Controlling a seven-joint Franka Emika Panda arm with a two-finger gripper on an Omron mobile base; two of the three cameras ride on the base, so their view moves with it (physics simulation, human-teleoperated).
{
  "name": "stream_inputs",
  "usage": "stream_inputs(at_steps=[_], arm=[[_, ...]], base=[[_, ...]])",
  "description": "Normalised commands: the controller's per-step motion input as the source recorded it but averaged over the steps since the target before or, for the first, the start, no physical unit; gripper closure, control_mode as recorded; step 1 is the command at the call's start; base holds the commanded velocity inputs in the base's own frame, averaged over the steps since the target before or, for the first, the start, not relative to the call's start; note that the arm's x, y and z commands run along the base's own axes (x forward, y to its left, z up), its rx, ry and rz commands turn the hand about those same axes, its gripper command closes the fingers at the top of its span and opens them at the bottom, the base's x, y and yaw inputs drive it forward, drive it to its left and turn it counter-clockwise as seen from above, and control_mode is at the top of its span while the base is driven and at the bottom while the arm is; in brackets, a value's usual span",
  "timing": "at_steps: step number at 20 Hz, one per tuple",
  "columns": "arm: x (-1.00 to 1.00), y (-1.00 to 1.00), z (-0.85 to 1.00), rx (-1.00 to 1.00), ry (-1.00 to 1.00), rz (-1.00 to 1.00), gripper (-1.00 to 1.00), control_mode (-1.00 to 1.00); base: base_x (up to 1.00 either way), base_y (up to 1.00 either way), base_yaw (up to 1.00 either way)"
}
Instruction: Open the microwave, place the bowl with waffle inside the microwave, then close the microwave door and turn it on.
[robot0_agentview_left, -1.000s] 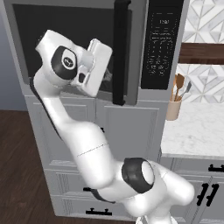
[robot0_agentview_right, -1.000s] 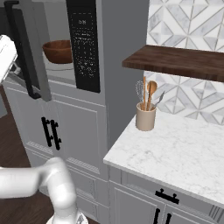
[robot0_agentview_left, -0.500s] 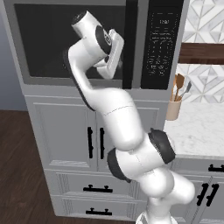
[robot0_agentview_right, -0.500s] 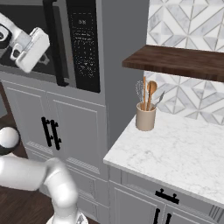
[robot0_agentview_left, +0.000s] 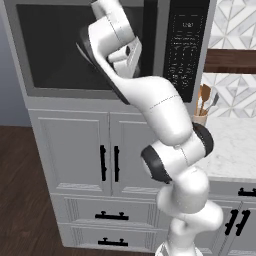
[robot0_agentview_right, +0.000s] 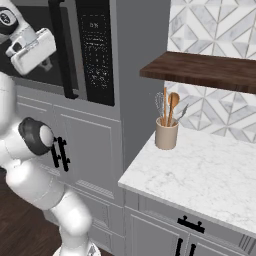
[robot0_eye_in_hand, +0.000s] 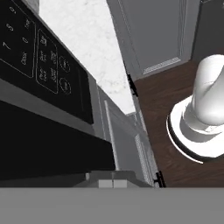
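The microwave (robot0_agentview_left: 165, 55) is built in above the grey cabinets, and its black keypad (robot0_agentview_left: 185, 50) sits on the right side. The microwave door (robot0_agentview_left: 55, 50) lies flush and shut, its window dark. The long black handle (robot0_agentview_right: 62, 50) stands upright beside the keypad (robot0_eye_in_hand: 41, 52). My gripper (robot0_eye_in_hand: 113, 184) is shut with nothing in it, fingertips together close to the door by the handle. My white hand (robot0_agentview_left: 125, 55) hovers in front of the door's right part, also seen as the hand (robot0_agentview_right: 32, 50) left of the handle. The bowl with waffle is hidden behind the dark door.
A beige utensil holder (robot0_agentview_right: 166, 132) with wooden spoons stands on the marble counter (robot0_agentview_right: 210, 175) to the right, under a dark wooden shelf (robot0_agentview_right: 200, 70). Grey cabinet doors (robot0_agentview_left: 85, 150) with short black handles sit below the microwave. Dark wood floor (robot0_eye_in_hand: 157, 100) lies beneath.
The microwave door has swung from open to fully shut, covering the bowl that showed inside a second ago. My hand followed it rightward toward the handle. The gripper stayed shut.
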Motion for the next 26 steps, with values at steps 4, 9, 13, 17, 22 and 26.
stream_inputs(at_steps=[4,9,13,17,22,26], arm=[[0.96,0.26,-0.91,-0.16,0.04,0.38,1.00,-1.00],[0.10,0.19,-1.00,-0.42,-0.09,0.47,1.00,-1.00],[-0.58,-0.44,-1.00,-0.22,-0.08,0.46,1.00,-1.00],[-1.00,-0.99,-1.00,0.00,-0.05,0.45,1.00,-1.00],[-1.00,-0.63,-0.90,0.12,-0.37,0.34,1.00,-1.00],[-1.00,-0.01,-0.31,0.27,-0.55,0.28,1.00,-1.00]], base=[[0.00,0.00,0.00],[0.00,0.00,0.00],[0.00,0.00,0.00],[0.00,0.00,0.00],[0.00,0.00,0.00],[0.00,0.00,0.00]])
